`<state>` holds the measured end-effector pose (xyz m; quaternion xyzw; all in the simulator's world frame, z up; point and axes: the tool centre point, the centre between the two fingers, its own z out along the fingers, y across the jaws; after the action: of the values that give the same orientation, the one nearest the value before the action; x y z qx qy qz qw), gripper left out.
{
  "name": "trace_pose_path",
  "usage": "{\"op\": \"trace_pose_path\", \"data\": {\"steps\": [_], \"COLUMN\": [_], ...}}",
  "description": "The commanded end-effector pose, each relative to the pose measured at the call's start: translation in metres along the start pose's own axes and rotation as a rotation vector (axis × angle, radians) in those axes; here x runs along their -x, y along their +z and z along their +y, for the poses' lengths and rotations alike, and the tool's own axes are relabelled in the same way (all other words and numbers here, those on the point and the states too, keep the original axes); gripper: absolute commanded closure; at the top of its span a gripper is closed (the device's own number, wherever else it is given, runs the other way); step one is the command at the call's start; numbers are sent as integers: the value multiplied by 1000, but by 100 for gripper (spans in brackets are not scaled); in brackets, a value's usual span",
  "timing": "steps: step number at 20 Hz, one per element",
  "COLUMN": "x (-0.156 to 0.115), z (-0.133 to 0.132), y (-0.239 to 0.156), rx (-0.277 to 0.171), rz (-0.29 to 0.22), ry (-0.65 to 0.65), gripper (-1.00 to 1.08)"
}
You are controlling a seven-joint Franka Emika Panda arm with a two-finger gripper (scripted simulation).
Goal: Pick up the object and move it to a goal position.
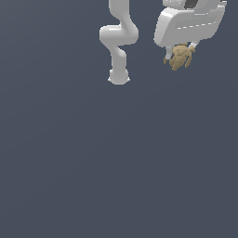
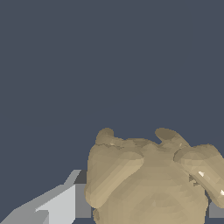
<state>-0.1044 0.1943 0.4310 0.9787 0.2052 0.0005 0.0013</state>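
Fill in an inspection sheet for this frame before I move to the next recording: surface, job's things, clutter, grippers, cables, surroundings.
Surface: plain dark grey-blue ground, no markings seen.
Job's things: small tan lumpy figure hangs under the gripper at the upper part of the exterior view's right; it fills the lower right of the wrist view, stubby limbs showing. No goal marker seen.
Clutter: nothing seen.
Grippers: white gripper shut on the figure; a grey finger sits against its side.
Cables: nothing seen.
Surroundings: the arm's base stands on the ground; nothing else seen.
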Motion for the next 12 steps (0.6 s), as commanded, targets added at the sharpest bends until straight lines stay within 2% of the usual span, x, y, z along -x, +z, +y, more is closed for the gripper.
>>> {"op": "trace_pose_path", "data": {"steps": [1,6,12], "x": [4,7,7], "z": [-13,-32,-40], "y": [-18,-43,-56], "rx": [-1,-2,-3], "rz": [-1,-1,-1], "ry": [1,1,2], "gripper": [108,108,108]}}
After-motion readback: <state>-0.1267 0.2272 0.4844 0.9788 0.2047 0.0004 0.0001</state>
